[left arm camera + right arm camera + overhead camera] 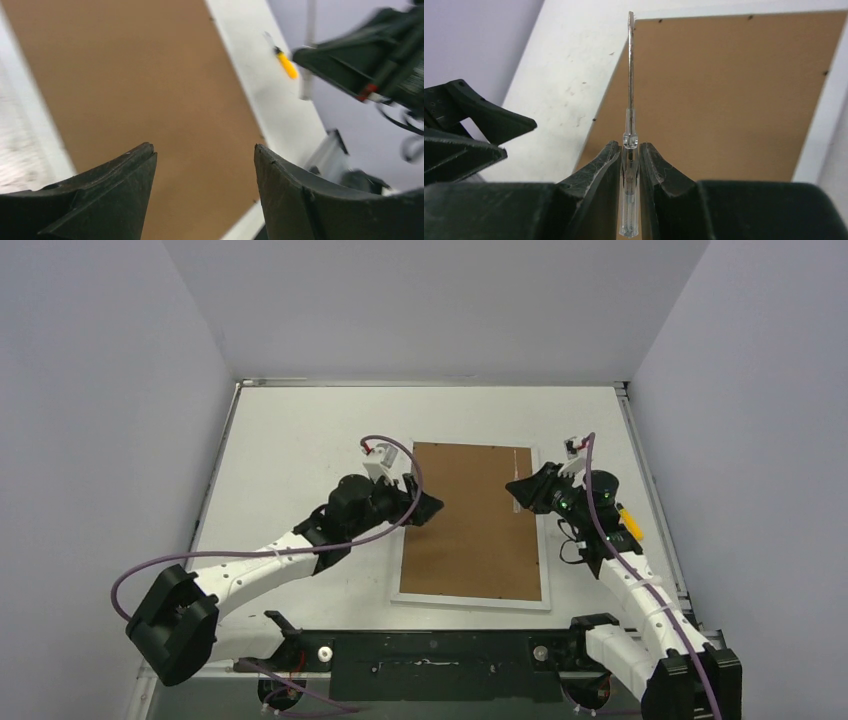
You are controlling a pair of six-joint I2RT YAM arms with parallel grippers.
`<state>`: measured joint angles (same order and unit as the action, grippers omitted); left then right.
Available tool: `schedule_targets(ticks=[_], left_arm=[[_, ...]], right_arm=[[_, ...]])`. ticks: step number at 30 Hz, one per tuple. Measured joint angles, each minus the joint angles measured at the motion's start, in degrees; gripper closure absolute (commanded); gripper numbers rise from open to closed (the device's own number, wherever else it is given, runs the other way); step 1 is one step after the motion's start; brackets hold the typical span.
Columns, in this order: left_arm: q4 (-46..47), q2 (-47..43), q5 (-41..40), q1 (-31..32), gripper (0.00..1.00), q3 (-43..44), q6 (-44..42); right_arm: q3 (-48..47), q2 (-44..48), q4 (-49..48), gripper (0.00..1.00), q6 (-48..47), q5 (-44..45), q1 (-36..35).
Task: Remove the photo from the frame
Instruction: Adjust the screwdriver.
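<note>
Pale lilac walls [100, 390] box in a matte white worktop [300, 430], lightly scuffed where my wrist cameras catch it close. The frame [470, 520] lies flat in the middle, back side up: a big rectangle of smooth brown fibreboard with a narrow white border round it and a few small dark tabs along the board's edge. The photo I cannot see in any view. My left pincer [204, 152] hangs over the frame's left edge about halfway along, its two black, curved, ribbed fingers spread wide with nothing between them, only brown board showing in the gap. My right pincer [630, 146] sits at the frame's right edge, fingers pressed together on a slim screwdriver [630, 132] with a clear plastic handle and a thin flat steel blade. From the right wrist the blade shows over the brown board, at an angle to the seam where board meets border, its tip near a corner of the board; whether it touches, I cannot tell. A small yellow stick-shaped thing [286, 64] lies on the worktop just beyond the frame's right side, near the right arm.
</note>
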<state>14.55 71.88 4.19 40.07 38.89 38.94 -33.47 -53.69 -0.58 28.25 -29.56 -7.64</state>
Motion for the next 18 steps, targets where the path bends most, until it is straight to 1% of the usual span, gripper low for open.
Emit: schedule_targets(ticks=[4, 8, 10, 13, 16, 18], left_arm=[[7.41, -1.79, 2.78, 7.1, 0.31, -2.58, 3.23], [14.97, -0.35, 4.22, 11.52, 0.33, -3.04, 5.97], [18.38, 1.16, 4.74, 12.87, 0.37, -2.93, 6.62], [22.03, 4.96, 5.6, 14.27, 0.39, -1.49, 7.5], [23.98, 8.33, 6.62, 14.91, 0.4, 0.76, 8.48], [24.9, 9.35, 6.95, 15.26, 0.43, 1.79, 8.85]], right_arm=[[7.43, 1.55, -11.8, 0.91, 9.18, -5.4, -1.36], [9.4, 3.61, -20.63, 0.93, 14.47, -6.71, -4.74], [9.4, 4.22, -24.39, 0.93, 16.24, -6.71, -6.69], [9.57, 5.38, -29.83, 0.92, 19.37, -6.4, -10.14], [9.77, 6.88, -31.78, 0.93, 20.9, -5.77, -12.11], [9.77, 7.91, -32.44, 0.93, 21.4, -5.4, -12.68]])
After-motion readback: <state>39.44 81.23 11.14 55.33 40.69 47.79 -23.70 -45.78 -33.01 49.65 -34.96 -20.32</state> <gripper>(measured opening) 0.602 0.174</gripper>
